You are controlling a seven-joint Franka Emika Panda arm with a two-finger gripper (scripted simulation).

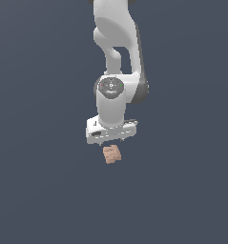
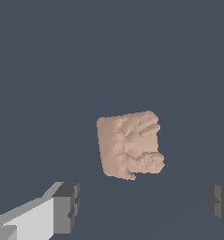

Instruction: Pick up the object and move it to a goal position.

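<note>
Under the wrist: I see the white two-fingered gripper (image 1: 110, 141) pointing straight down from my white Panda arm (image 1: 116, 62), its broad white hand tilted a little in the exterior view.
Gripper state: I read it as spread wide; in the wrist view one dark grey fingertip (image 2: 66, 206) and the other (image 2: 220, 200) stand far apart, with bare floor between them and nothing pinched.
Fingers in the exterior view: I can only make out short stubs under the hand, too small for me to judge the gap from there.
Object: the small pinkish-tan, roughly cubic lump with a wrinkled, bumpy surface (image 1: 112, 154) sits just below the gripper in the exterior view, slightly toward that view's right of the hand's middle.
Contact: I see no touch; in the wrist view the lump (image 2: 130, 145) lies clear of both fingertips, and it is much narrower than the gap between them.
Object pose: I see it turned slightly askew, one smooth flat side and one deeply creased side facing the wrist camera.
Ground: the plain dark blue-grey floor (image 1: 39, 190) fills everything around; I cannot tell from the exterior view whether the lump rests on it.
</note>
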